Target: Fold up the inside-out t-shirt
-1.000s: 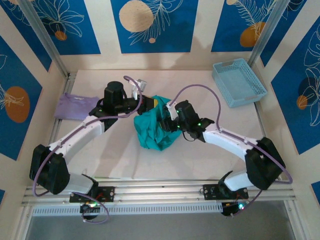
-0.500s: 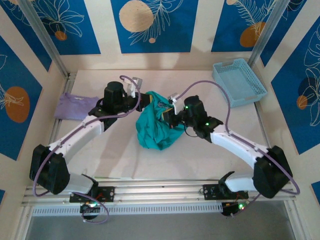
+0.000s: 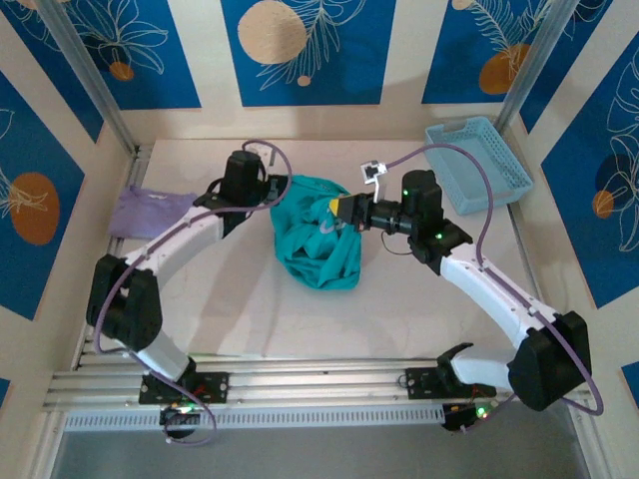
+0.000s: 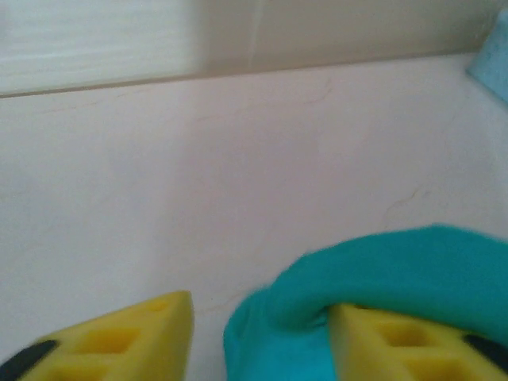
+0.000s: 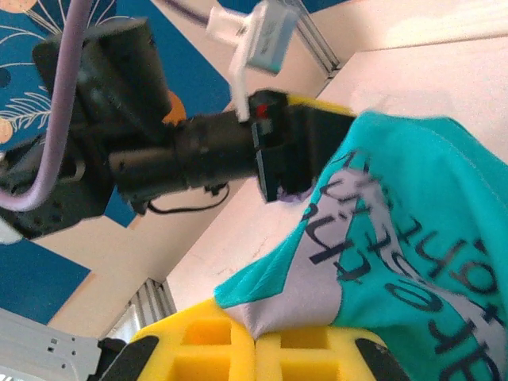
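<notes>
Both arms have swung farther up the table (image 3: 230, 309). Your right gripper (image 5: 254, 345) clamps a fold of the teal-green soft cloth t-shirt (image 3: 321, 244), bunched mid-table, to lift it open. The jaws of your left gripper (image 4: 260, 321) stand apart, cloth draped over one side, likely to regrip.
</notes>
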Motion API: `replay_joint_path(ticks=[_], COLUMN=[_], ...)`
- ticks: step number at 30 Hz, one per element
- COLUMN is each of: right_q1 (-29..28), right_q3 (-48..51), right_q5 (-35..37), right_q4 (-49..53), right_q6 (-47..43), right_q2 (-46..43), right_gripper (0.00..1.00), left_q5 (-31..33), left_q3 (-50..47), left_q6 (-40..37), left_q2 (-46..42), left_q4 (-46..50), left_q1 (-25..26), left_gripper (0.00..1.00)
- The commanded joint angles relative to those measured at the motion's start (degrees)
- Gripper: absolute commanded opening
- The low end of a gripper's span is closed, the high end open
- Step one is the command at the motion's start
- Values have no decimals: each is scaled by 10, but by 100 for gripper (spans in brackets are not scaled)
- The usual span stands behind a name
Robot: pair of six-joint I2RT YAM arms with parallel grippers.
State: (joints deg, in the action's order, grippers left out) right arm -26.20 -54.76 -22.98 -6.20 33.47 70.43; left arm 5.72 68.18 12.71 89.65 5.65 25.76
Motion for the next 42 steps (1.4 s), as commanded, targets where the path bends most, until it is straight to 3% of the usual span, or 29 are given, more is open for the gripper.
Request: replay_joint_path(ticks=[1,6,9,12,13,15,18,19,24,26,29,32,35,38,42], right_q1=[12,34,38,40,42,50,84,97,116,118,122,124,123,121,117], right_q3=[3,-3,-11,-17,-18,-28,-43,-44,-55,-47,-39,-43,-53,-61,-61], right_q5=[-41,-84,-97,-102,-102,-107,-115,-122,-139,-141,-145,-156,-170,-179,-181], right_q4=[-35,-23,-12,-8,-5,4,5,-5,-1,2,16,37,59,81,83], right_q6=[34,4,-8,-15,-16,-24,-15,-8,-10,-13,-26,-41,-61,-80,-83], right_q2=[9,25,34,38,38,33,14,7,-5,-2,2,12,26,35,41], right_gripper=[0,0,0,0,0,0,0,0,0,0,0,0,0,0,0], left_q5=[-34,-191,-251,-264,-267,-260,-228,-204,-86,-90,-102,-108,-112,-120,-172], left_q3=[-80,-194,-204,-188,-181,-163,-192,-211,-303,-330,-369,-388,-389,-374,-318], left_q6=[24,70,68,55,54,57,69,76,94,96,101,92,68,53,37], left_q2=[-107,-196,-176,-125,-107,-76,-92,-108,-175,-183,-205,-243,-279,-290,-252], left_q4=[13,-40,-56,-66,-71,-60,-60,-62,-53,-66,-100,-126,-150,-170,-178], left_q1=[3,25,43,54,55,55,47,42,17,17,16,19,28,40,70], left_gripper=[63,74,76,75,69,38,1,0,0,0,11,39,52,57,53])
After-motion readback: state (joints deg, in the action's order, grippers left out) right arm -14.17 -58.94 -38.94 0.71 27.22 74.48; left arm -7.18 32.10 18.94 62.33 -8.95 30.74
